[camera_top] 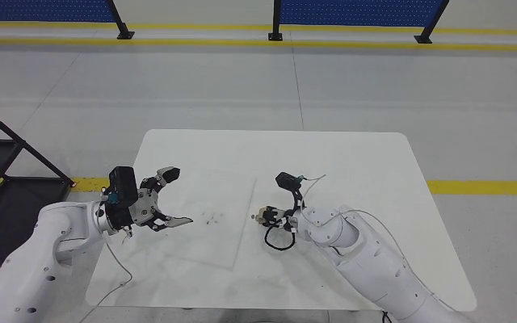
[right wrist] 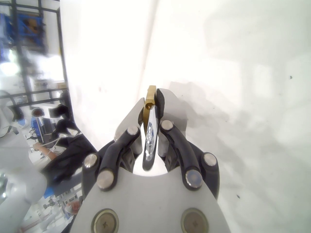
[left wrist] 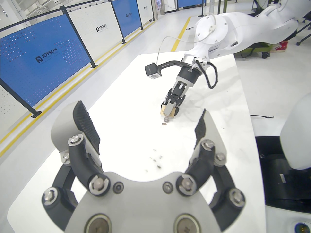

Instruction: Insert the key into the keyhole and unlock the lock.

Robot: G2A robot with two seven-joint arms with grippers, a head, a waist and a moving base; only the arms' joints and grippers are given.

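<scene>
While your right gripper [right wrist: 151, 98] clamps the brass padlock [left wrist: 167, 109] and your left gripper [camera_top: 179, 196] hangs open, the small silver key [left wrist: 166, 120] sticks out of the padlock's keyhole.

My left pads [left wrist: 86, 124] are black with fine ribs, on silver-grey metal fingers [left wrist: 59, 129] with black links. The lock [right wrist: 150, 95] is brass-gold, its shackle [right wrist: 150, 137] shiny silver; the key [left wrist: 166, 120] is dull grey. The table [camera_top: 347, 161] is white with dark specks. The barrier panels [left wrist: 43, 56] are blue or white.
</scene>
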